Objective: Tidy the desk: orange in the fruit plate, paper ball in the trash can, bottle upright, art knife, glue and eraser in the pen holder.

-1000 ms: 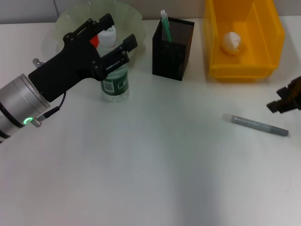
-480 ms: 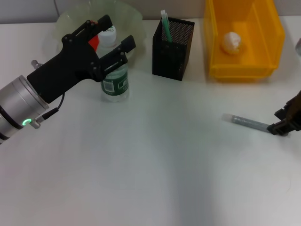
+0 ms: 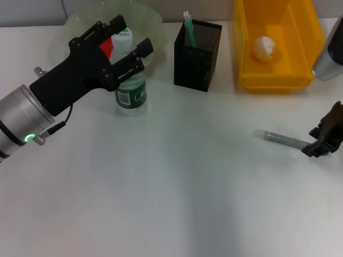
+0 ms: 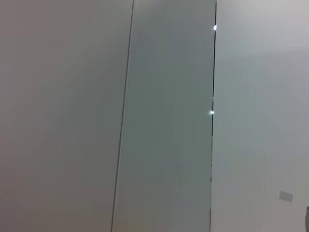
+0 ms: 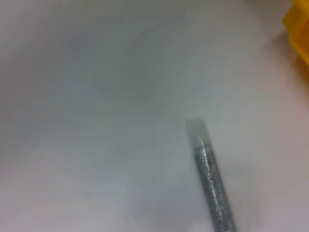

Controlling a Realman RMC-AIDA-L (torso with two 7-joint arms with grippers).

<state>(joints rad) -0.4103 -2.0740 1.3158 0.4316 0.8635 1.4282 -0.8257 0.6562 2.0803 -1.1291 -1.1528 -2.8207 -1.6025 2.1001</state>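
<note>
The white table (image 3: 171,203) carries all items. Near its far left corner stands the wide translucent pale green fruit plate with a wavy rim (image 3: 147,16), and a patch of the bright red-orange round orange (image 3: 107,47) shows in it, mostly hidden by the arm. Just in front of the plate the clear plastic water bottle with a dark green label and white cap (image 3: 131,91) stands upright. The black left gripper (image 3: 128,43) is at the bottle's top, its fingers spread with one on either side of the cap and neck; contact with the bottle cannot be confirmed. Along the far edge, near its middle, sits the square black metal mesh pen holder (image 3: 197,56), with a green-and-white stick-like item (image 3: 188,27) standing in it; what that item is cannot be determined. At the far right corner stands the large bright yellow rectangular plastic trash can (image 3: 278,75), and the small crumpled white paper ball (image 3: 263,47) lies inside it. Near the right edge a slender grey glittery tube with a pale translucent end (image 3: 284,140) lies flat on the table, well apart from the trash can. The black right gripper (image 3: 321,143) is at the tube's end nearest the right edge; its fingers are partly open. The eraser is not seen.
</note>
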